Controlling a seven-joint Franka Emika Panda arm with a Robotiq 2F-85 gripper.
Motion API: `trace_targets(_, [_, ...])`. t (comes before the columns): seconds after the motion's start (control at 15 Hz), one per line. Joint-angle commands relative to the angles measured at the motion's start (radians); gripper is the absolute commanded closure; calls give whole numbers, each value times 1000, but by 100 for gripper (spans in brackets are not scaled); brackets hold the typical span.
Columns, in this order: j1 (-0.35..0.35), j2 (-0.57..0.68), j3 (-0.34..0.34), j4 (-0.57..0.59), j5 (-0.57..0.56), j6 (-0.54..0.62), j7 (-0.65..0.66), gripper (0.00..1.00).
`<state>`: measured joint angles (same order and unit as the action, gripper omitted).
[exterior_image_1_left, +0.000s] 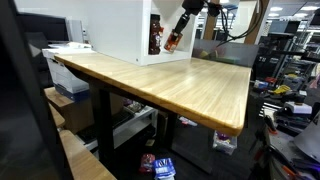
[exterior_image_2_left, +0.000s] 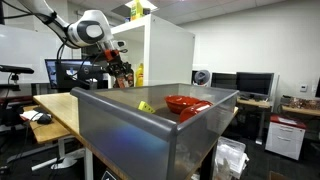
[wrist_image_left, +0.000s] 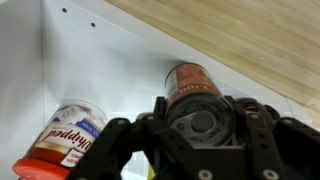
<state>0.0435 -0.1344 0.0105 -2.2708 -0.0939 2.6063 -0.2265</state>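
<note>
Claw (wrist_image_left: 195, 132) is pinching a can (wrist_image_left: 190, 88). The black, blocky fingers (wrist_image_left: 112, 140) sit on both sides of the round body, partly spread to its width. The can is a short cylinder with a glossy red-brown label and a dull metal rim.

In an exterior view the can (exterior_image_1_left: 171, 43) hangs tilted under the claw (exterior_image_1_left: 177, 30), at the open front of the white cabinet (exterior_image_1_left: 120, 30). I can't tell if its base touches the worktop (exterior_image_1_left: 170, 85).

In the wrist view a tub (wrist_image_left: 65, 138) sits at about 8 o'clock from the can, apart from it. It is round clear plastic with a red and white printed label and a red rim. It rests against the cabinet's smooth, matte white inner wall, which has small peg holes near 11 o'clock.

The worktop is a pale wood butcher-block slab with visible strip grain, a satin finish and a thick square edge on dark legs.

In an exterior view the claw (exterior_image_2_left: 121, 74) is at 9 o'clock from the cabinet's tall flat panels (exterior_image_2_left: 165, 55). In the foreground there is a grey bin (exterior_image_2_left: 130, 130) with smooth sheet walls. Inside it are a shiny, shallow red bowl (exterior_image_2_left: 186, 104) and a small yellow piece (exterior_image_2_left: 146, 106) at 9 o'clock from the bowl.
</note>
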Motion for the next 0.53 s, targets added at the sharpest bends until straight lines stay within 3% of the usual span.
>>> trace_targets(0.0, [-5,60,-2,47,-29,18,-53,66])
trace_targets(0.33, [-10,120,0,98,-76,33,-57,66])
trace_targets(0.4, [-10,126,0,106,-81,32,-56,57])
trace_targets(0.47, [-11,133,1,113,-88,33,-56,32])
